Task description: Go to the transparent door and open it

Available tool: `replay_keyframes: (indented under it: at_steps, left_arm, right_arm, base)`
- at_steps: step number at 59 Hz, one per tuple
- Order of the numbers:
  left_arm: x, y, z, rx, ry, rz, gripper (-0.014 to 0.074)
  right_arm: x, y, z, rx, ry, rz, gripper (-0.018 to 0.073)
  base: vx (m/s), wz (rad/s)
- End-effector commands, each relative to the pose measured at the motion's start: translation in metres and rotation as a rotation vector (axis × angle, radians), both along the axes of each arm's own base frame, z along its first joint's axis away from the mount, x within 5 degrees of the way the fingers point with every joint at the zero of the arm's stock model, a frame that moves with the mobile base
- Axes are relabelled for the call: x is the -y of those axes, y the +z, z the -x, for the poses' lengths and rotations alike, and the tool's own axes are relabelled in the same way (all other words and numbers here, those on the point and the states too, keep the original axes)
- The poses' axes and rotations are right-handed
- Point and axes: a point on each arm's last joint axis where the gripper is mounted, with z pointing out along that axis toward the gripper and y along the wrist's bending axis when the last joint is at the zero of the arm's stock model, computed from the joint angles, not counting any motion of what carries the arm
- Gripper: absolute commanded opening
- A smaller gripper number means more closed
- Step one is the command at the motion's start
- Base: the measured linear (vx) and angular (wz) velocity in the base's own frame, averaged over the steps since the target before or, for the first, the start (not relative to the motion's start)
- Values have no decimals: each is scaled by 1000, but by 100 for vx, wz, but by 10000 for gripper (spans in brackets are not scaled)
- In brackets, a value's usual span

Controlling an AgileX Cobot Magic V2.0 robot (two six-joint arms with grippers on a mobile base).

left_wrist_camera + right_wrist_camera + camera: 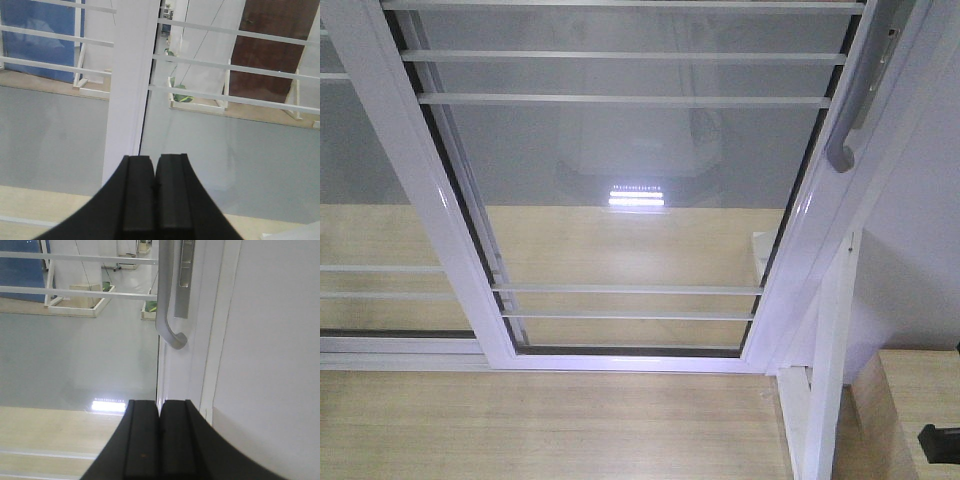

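- Black rubber fingers of the left gripper [155, 165] are pressed flat together with nothing between them. They point at a white upright frame post [130, 90].
- The right gripper [160, 407] is the same, its jaws closed tight and empty. It sits below the handle and apart from it.
- Pale wood floor [540, 420] runs up to the door's bottom rail. A light wooden box [905, 400] shows at lower right.
- The transparent door [630, 190] fills the middle of the front view: clear glass in a white frame, with thin horizontal bars grouped near top and bottom.
- Its curved silver-grey handle [167, 315] hangs on the right-hand stile, with the lock plate [185, 275] just beside it. That stile stands just beside a white wall [270, 340].
- To the left is a second glass panel [370, 230] with similar bars. Which of the two lies in front cannot be told.
- Beyond the glass lie a grey floor, a bright strip of reflected light [636, 196], a blue panel [40, 30] and a dark brown door [280, 30].
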Motion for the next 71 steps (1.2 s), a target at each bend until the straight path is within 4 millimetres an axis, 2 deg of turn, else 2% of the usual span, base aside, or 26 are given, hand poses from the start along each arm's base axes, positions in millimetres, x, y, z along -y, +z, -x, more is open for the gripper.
replay_keyframes:
  at_steps: [1, 23, 33, 36, 41, 48, 55, 59, 64, 71]
  left_arm:
    - [0, -3, 0, 64, 1, 6, -6]
    - [0, -2, 0, 73, 1, 7, -6]
    - [-1, 10, 1, 191, 7, 13, -6]
    - [-1, 19, 3, 249, 9, 13, -6]
    - [-1, 46, 9, 369, 11, 4, -6]
    - [0, 100, 27, 510, 14, -57, -6]
    - [0, 141, 35, 495, 24, -115, -6]
    - [0, 156, 29, 444, 25, -119, -6]
    - [0, 173, 18, 422, 23, -118, -6]
    - [0, 186, -5, 410, 18, -118, -6]
  right_arm:
    - [0, 4, 0, 84, -1, 3, -7]
    - [0, 14, 0, 199, 2, 40, -7]
    - [-1, 27, 2, 328, 6, 28, -6]
    - [-1, 36, 3, 381, 7, 22, -4]
    - [-1, 60, 9, 431, 4, 25, -4]
    - [1, 110, 23, 444, -5, 28, -4]
    - [1, 157, 30, 438, -14, 44, -3]
    - [1, 182, 24, 451, -18, 61, -3]
    - [1, 202, 8, 457, -14, 66, -3]
    - [-1, 207, -22, 429, -6, 68, -3]
  base:
    - [0, 0]
    - [0, 0]
    - [0, 0]
    - [0, 0]
    - [0, 0]
    - [0, 0]
    - [0, 0]
    - [0, 0]
    - [0, 0]
    - [0, 0]
